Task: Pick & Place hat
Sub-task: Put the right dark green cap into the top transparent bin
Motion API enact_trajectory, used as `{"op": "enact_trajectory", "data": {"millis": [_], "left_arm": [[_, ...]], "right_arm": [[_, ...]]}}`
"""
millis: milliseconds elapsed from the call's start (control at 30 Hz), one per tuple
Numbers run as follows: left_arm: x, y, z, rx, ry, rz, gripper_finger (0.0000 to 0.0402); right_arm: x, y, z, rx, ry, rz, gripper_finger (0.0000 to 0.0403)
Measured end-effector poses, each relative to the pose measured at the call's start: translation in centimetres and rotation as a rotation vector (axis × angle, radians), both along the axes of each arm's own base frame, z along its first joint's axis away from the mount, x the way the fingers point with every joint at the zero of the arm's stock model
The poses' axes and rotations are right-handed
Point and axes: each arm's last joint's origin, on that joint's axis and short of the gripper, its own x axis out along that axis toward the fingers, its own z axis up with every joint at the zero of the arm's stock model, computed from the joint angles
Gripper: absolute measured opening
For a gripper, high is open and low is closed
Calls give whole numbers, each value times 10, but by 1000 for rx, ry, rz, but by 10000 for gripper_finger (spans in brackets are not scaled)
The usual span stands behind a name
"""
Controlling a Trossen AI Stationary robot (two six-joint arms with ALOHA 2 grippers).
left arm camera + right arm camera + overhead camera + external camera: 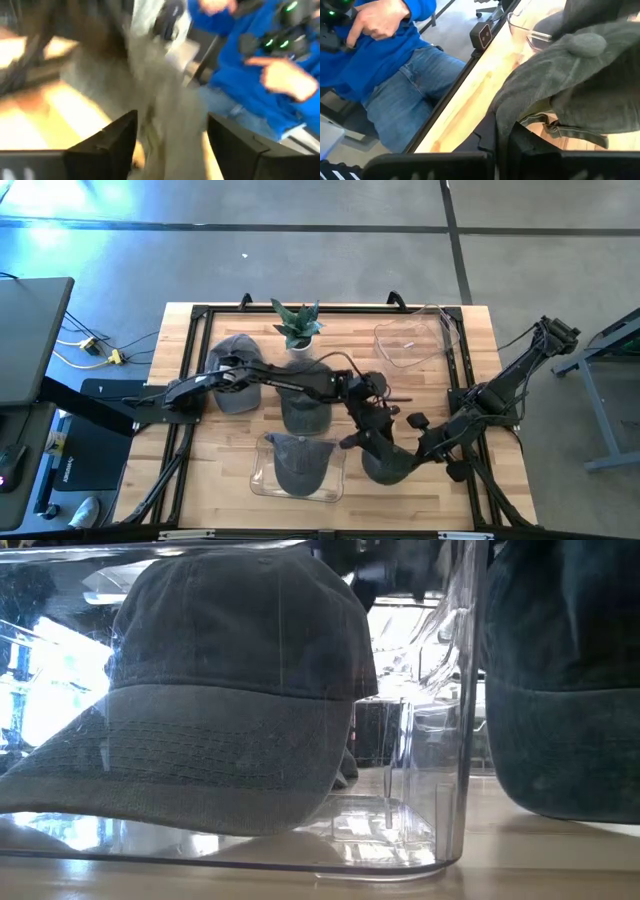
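Note:
A dark grey cap point(385, 462) sits at the table's front right between my two grippers; it also shows in the low view point(565, 690). My left gripper point(366, 436) reaches across from the left to the cap's left side and is open there. My right gripper point(428, 444) comes from the right and is shut on the cap's right side. Another grey cap point(300, 463) lies in a clear container point(262, 480) at the front centre, its brim on the container's floor point(200, 760). My left gripper has the cap's grey cloth point(170, 125) between its two open fingers point(115, 142). It comes at the cap from the table's left and far side. The view is blurred, so the part and the number of layers cannot be told. My right gripper pinches a fold of the cap's cloth point(506, 117) at its edge between its two fingers, coming level from the table's right. The crown with its top button point(587, 44) spreads beyond the fingers, and the back strap point(570, 131) hangs slack.
Two more grey caps lie at the left point(236, 372) and centre point(305, 408). A potted plant point(297, 326) stands at the far centre, an empty clear container point(412, 340) at the far right. A person in a blue top point(380, 45) stands by the table's near edge.

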Motion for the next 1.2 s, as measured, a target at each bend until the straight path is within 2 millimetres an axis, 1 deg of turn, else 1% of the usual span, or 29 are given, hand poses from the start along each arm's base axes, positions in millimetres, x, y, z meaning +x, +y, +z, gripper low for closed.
{"op": "enact_trajectory", "data": {"millis": [67, 133, 200, 267, 400, 533, 667, 800, 933, 1000, 1067, 1200], "left_arm": [[0, 0, 0, 13, -4, 23, 248], [0, 1, 7, 21, -28, 30, 253], [-2, 0, 7, 17, -23, -4, 254], [-4, -1, 1, -1, -1, -72, 252], [-9, -3, -1, -33, 12, -203, 241], [-12, -3, -4, -44, 56, -221, 223], [-13, 1, -7, -41, 78, -223, 198], [-15, 5, -8, -34, 58, -259, 164], [-16, 4, 4, -17, -2, -247, 125], [-14, 4, 7, -2, -31, -230, 107], [-13, 4, 7, -1, -32, -214, 89], [-12, 5, 7, 20, -38, -181, 52]], "right_arm": [[0, 0, 0, 0, 0, 0, 5], [0, 0, 0, 0, -1, -3, 7], [0, 0, 0, 0, -1, -3, 5], [0, 0, 0, 0, 2, 1, 3], [-1, 0, -1, 18, 31, -16, 6], [-3, 0, -2, 36, 65, -16, 3], [-7, 1, 0, 84, 101, -19, 7], [-14, 3, 4, 154, 142, 27, 4], [-15, 3, 5, 152, 126, 18, 5], [-15, 3, 5, 145, 123, 9, 15], [-14, 3, 5, 141, 112, -8, 30], [-12, 3, 7, 164, 102, -38, 75]]}}
